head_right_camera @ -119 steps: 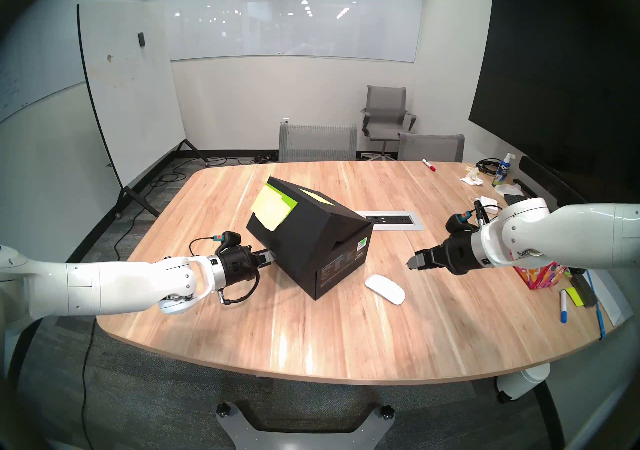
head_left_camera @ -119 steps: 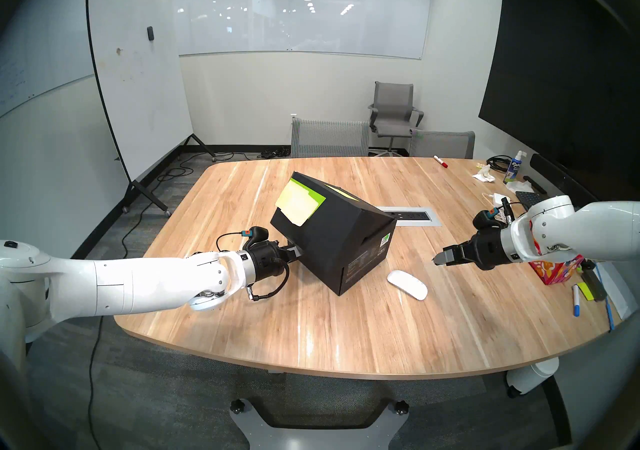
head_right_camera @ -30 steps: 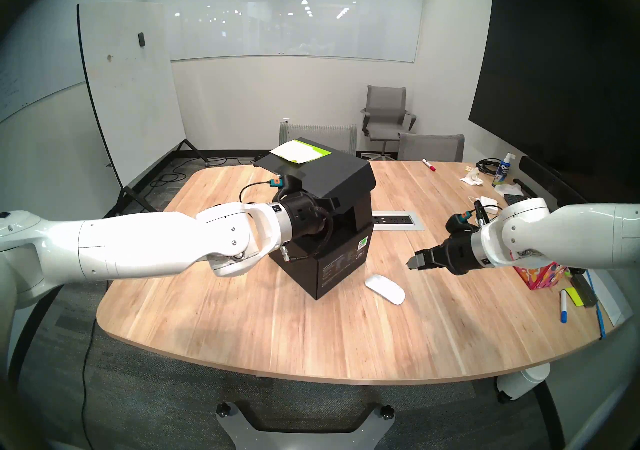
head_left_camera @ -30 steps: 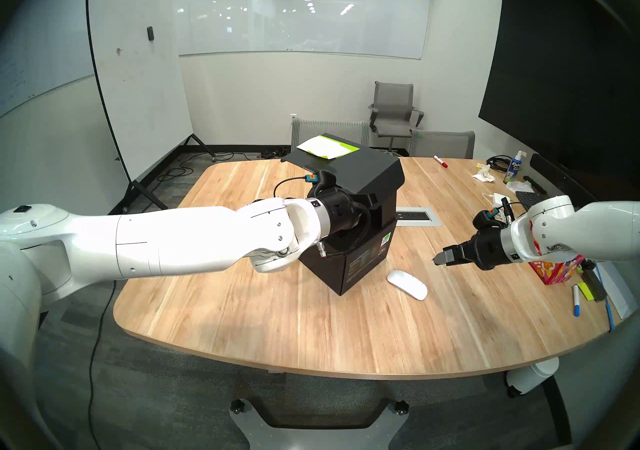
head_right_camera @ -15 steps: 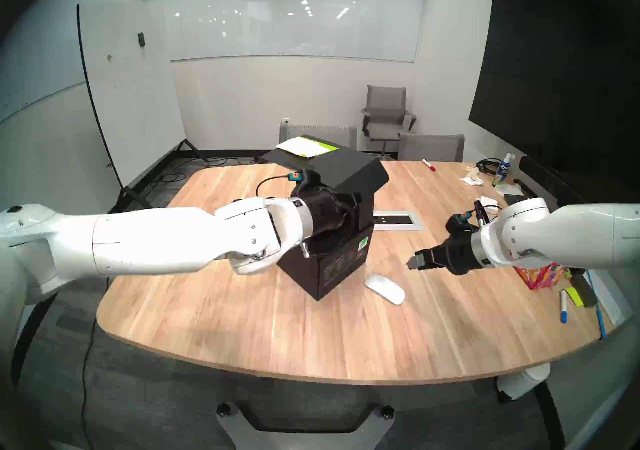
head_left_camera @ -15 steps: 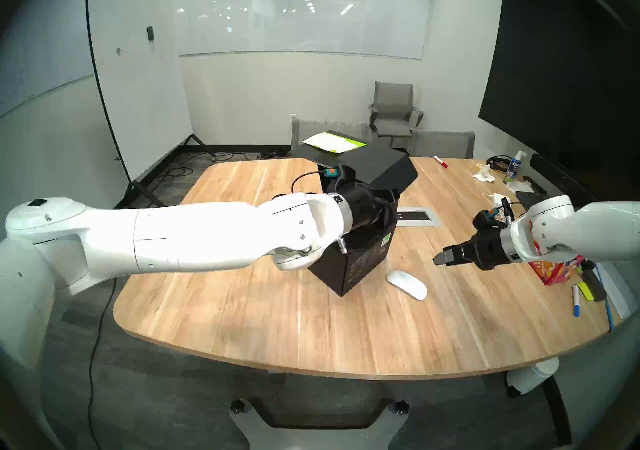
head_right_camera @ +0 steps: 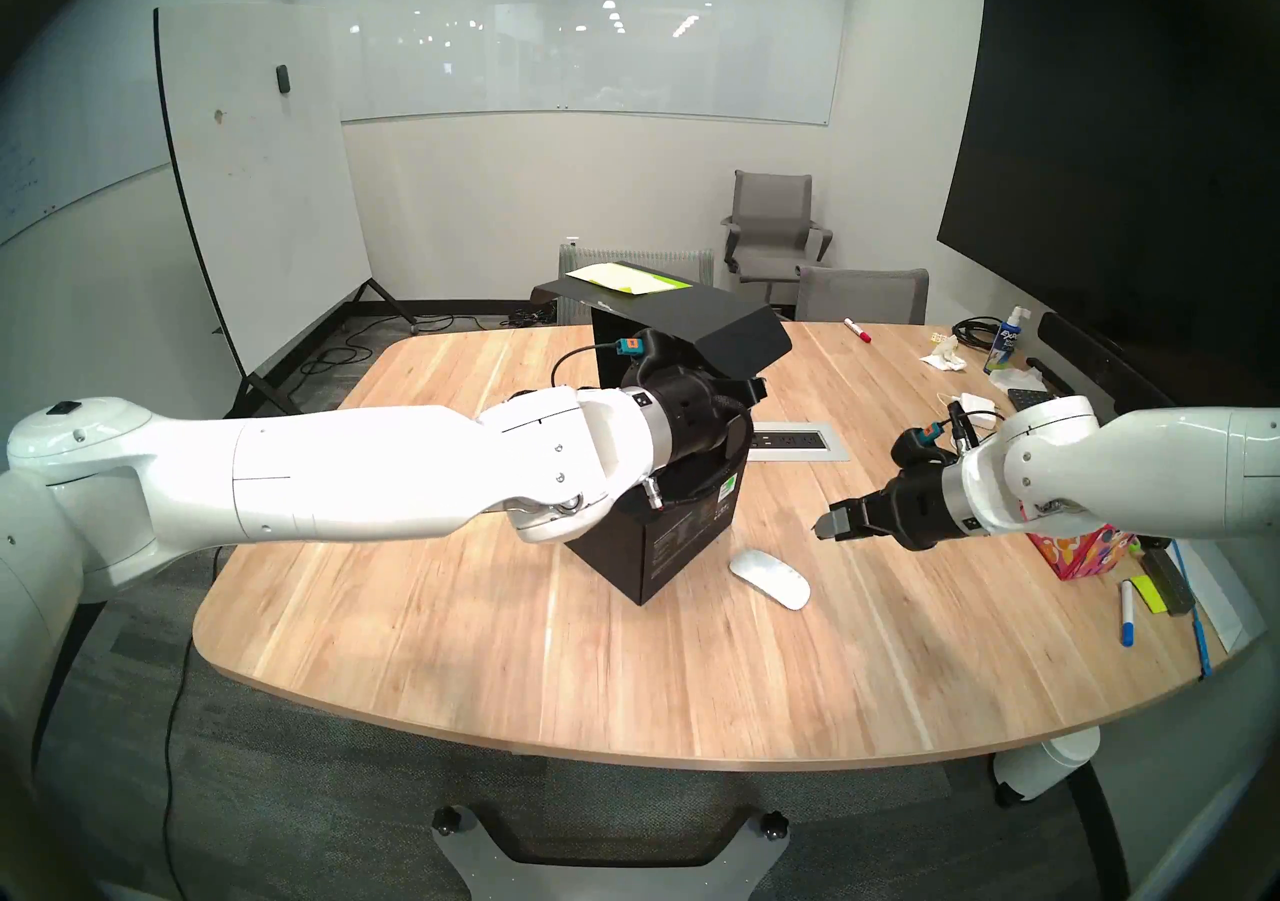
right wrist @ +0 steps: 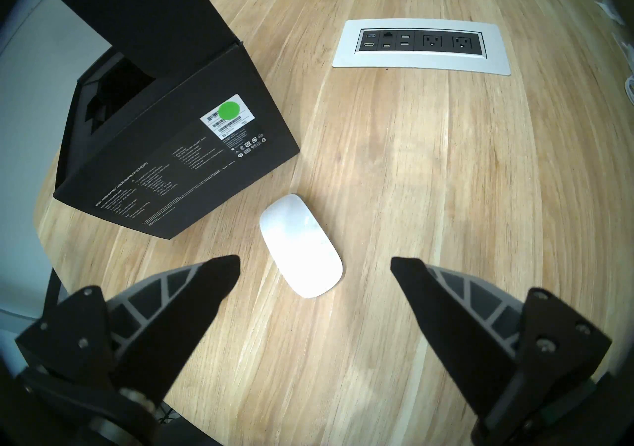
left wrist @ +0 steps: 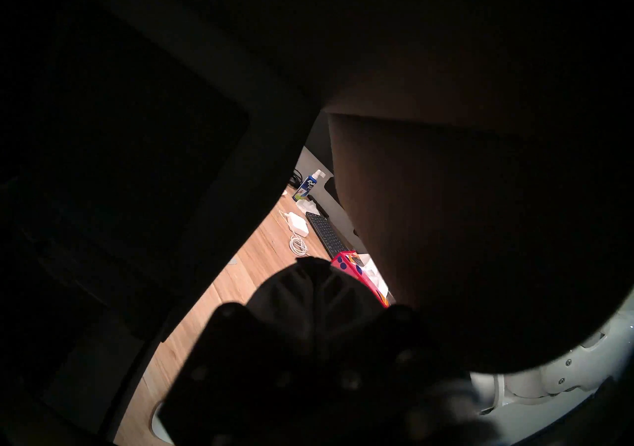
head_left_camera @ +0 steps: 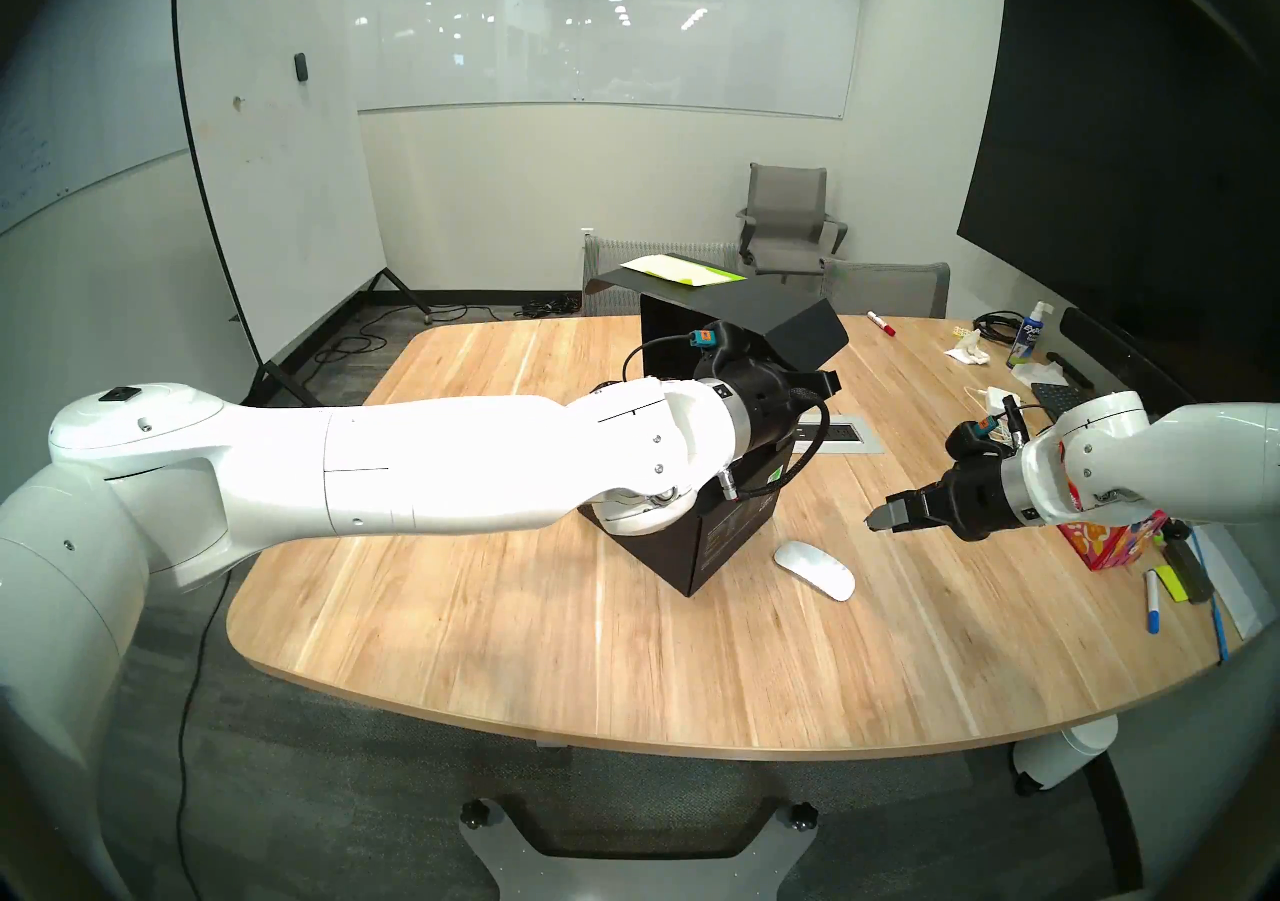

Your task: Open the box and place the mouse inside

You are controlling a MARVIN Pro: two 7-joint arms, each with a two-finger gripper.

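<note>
The black box [head_left_camera: 734, 532] [head_right_camera: 682, 539] [right wrist: 171, 167] stands mid-table. Its flap lid [head_left_camera: 748, 307] [head_right_camera: 699, 317], with yellow-green sticky notes [head_left_camera: 682, 270] on top, is lifted high and roughly level over the opening. My left gripper [head_left_camera: 831, 381] [head_right_camera: 760, 388] [left wrist: 310, 263] is shut, reaching across the box's open top under the raised lid. The dark insert shows in the right wrist view. The white mouse [head_left_camera: 814, 570] [head_right_camera: 770, 579] [right wrist: 301, 246] lies flat on the table just right of the box. My right gripper [head_left_camera: 876, 518] [head_right_camera: 828, 524] [right wrist: 314, 261] hovers open above and right of the mouse, holding nothing.
A silver power outlet panel [head_left_camera: 831, 435] [right wrist: 422, 45] is set in the table behind the box. At the right edge are a red floral tissue box [head_left_camera: 1108, 539], a white power adapter [head_left_camera: 997, 397], a keyboard [left wrist: 326, 232], a spray bottle [head_left_camera: 1028, 335] and markers [head_left_camera: 1152, 608].
My left arm has swept right and upward under the lid, swinging the flap from closed to high above the opening. The box has settled flat. My right arm has not moved.
</note>
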